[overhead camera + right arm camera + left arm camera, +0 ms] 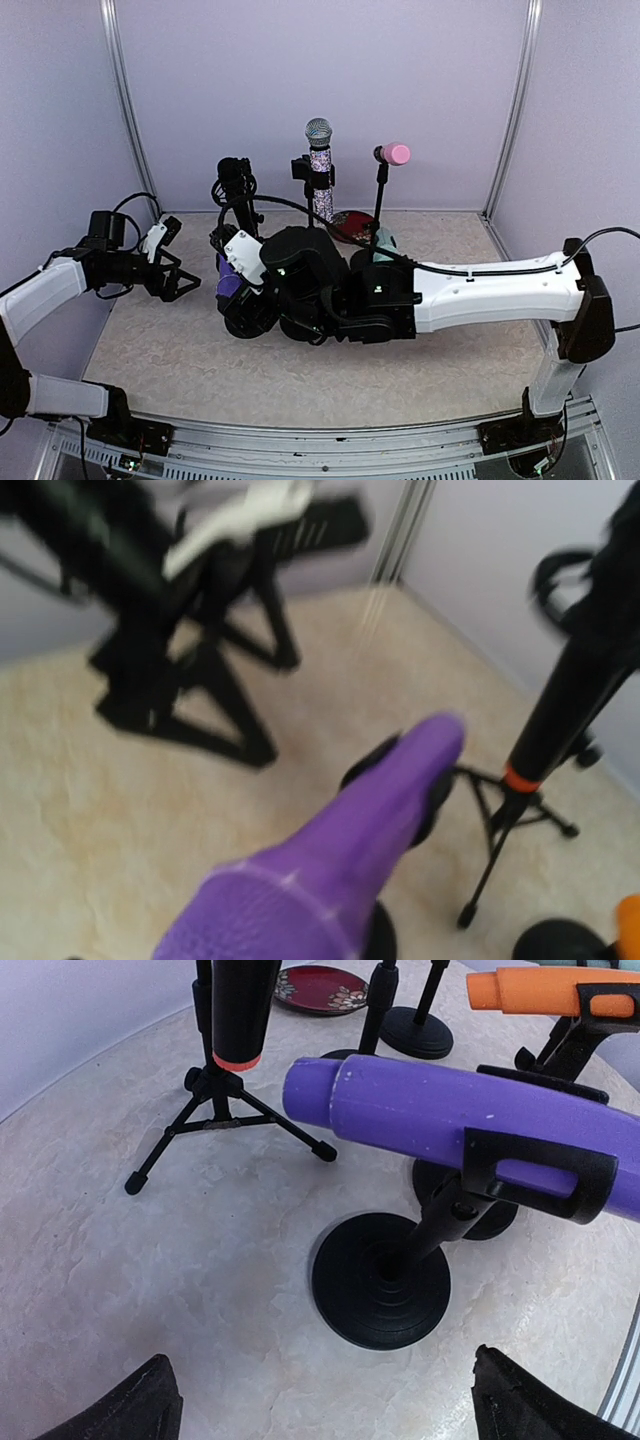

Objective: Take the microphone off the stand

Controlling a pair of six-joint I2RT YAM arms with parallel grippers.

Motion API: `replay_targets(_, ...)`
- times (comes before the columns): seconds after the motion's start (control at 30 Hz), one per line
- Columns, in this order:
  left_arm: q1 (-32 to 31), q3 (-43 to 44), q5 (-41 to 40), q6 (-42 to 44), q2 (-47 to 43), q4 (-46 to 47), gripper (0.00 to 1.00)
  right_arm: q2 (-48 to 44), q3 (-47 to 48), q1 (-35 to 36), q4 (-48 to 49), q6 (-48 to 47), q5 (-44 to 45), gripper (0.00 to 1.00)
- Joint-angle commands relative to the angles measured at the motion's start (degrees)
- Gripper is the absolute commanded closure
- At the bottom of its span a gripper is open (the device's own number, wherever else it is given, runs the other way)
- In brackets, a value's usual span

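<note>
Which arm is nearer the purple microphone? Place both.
Right. The right arm reaches across, its wrist over the purple microphone; the left arm sits off to the microphone's left, jaws open, not touching.

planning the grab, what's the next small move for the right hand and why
Probably ease the open right hand down around the head end of the purple microphone, then close. The microphone sits in the clip of its stand, lies right under that hand, and nothing grips it yet.

No text, label, brand or number can be read anywhere
</note>
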Motion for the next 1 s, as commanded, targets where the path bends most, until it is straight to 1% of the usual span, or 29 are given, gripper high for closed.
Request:
replay_targets(0.0, -0.3, 1.6, 2.2, 0.9, -1.3, -0.9, 0.01, 2.8, 2.9, 0.3, -1.2, 0.2, 0.2, 0.00)
replay_targets(0.17, -0.5, 1.7, 2.9, 0.3, -0.7, -0.2, 0.01, 6.3, 4.8, 0.3, -0.8, 0.4, 0.8, 0.00)
replay_targets(0.33, -1.4, 1.7, 3.5, -0.2, 0.2, 0.6, 0.01, 10.1, 7.6, 0.2, 1.0, -1.0, 4.3, 0.00)
replay_targets(0.37, -1.5, 1.8, 3.6, -0.2, 0.3, 0.7, 0.01, 10.8, 8.4, 0.2, 1.3, -1.5, 5.2, 0.02)
replay_targets(0.43, -1.9, 2.1, 4.0, -0.3, 0.7, 0.7, 0.01, 12.4, 10.1, 0.3, 1.3, -2.8, 6.7, 0.06)
replay_targets(0.6, -2.4, 3.2, 5.5, 0.1, 1.8, 1.0, 0.01, 14.4, 12.1, 0.0, 2.2, -5.7, 9.7, 0.14)
replay_targets(0.77, -4.0, 4.5, 6.6, -0.6, 3.7, 1.4, 0.01, 14.9, 11.8, -0.5, 1.8, -5.4, 10.2, 0.20)
replay_targets(0.97, -7.4, 4.4, 5.7, -1.2, 5.9, 2.9, 0.02, 13.9, 10.3, -1.0, 4.2, -5.6, 10.4, 0.42)
